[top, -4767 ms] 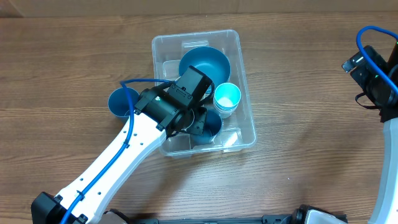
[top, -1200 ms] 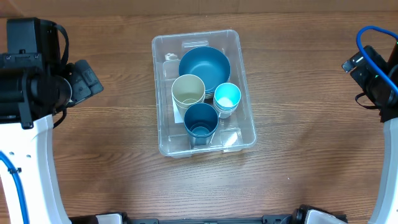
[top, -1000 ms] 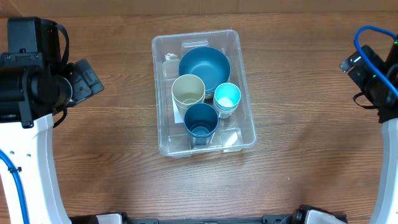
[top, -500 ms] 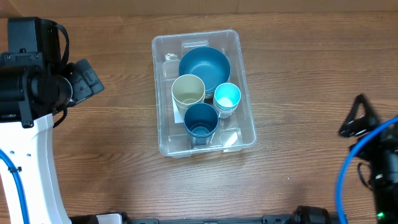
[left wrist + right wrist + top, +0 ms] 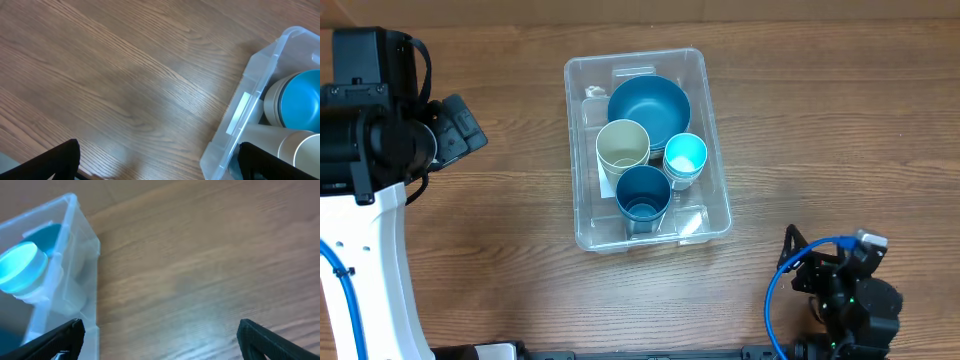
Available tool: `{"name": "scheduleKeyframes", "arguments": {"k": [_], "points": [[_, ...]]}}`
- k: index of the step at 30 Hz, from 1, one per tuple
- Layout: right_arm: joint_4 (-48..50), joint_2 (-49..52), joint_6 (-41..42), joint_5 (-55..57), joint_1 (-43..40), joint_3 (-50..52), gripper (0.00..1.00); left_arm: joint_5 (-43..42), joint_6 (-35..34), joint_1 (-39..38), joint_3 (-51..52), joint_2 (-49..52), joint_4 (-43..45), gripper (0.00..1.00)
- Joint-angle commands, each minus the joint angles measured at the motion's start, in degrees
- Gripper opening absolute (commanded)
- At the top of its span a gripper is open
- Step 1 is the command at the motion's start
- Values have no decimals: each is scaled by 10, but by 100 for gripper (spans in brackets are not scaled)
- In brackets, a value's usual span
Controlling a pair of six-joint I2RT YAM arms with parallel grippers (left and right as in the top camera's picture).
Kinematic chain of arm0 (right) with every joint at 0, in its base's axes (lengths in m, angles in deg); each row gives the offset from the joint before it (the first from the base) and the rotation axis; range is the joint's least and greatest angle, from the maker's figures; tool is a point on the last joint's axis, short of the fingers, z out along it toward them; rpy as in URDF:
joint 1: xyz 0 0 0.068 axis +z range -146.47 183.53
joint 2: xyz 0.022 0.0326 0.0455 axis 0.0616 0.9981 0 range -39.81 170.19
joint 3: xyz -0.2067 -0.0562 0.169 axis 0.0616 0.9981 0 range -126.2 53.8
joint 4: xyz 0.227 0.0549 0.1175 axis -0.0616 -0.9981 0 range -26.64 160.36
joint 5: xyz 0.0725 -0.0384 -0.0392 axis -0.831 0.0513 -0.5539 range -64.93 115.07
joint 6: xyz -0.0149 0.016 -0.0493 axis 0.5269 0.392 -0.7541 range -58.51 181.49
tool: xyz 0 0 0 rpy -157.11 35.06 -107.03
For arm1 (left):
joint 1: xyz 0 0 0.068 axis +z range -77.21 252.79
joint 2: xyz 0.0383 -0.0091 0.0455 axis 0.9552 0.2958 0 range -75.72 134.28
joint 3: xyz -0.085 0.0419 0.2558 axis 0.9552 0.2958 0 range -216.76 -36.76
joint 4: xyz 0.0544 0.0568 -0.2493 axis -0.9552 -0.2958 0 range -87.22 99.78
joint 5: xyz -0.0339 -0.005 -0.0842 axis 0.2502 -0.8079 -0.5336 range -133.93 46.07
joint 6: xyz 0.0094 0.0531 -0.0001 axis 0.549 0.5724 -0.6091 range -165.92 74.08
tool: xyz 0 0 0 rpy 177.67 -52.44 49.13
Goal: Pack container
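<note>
Centrally, the container [image 5: 576, 150] sits on the table [image 5: 800, 120], wood showing past every edge. The left gripper [image 5: 158, 152], jaws spread, lies well off at 9 o'clock; the right gripper [image 5: 159, 330], likewise spread, at 4 o'clock.

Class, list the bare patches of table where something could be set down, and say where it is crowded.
Bare: table between left gripper and container; table right of container, beyond right gripper. Crowded: inside the container, with bowl, cream cup, dark cup, pale-blue cup.

The light was bright. A soft shadow lay on the table [image 5: 135, 100]. The container [image 5: 240, 115] shone. The right wrist picture was blurry.
</note>
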Motion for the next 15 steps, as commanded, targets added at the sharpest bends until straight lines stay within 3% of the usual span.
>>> {"name": "scheduleKeyframes", "arguments": {"k": [1, 15], "points": [[8, -32, -6, -7, 3, 46, 100, -2, -3, 2, -2, 1, -1, 100], [22, -32, -6, -7, 3, 99, 100, -2, -3, 2, -2, 1, -1, 100]]}}
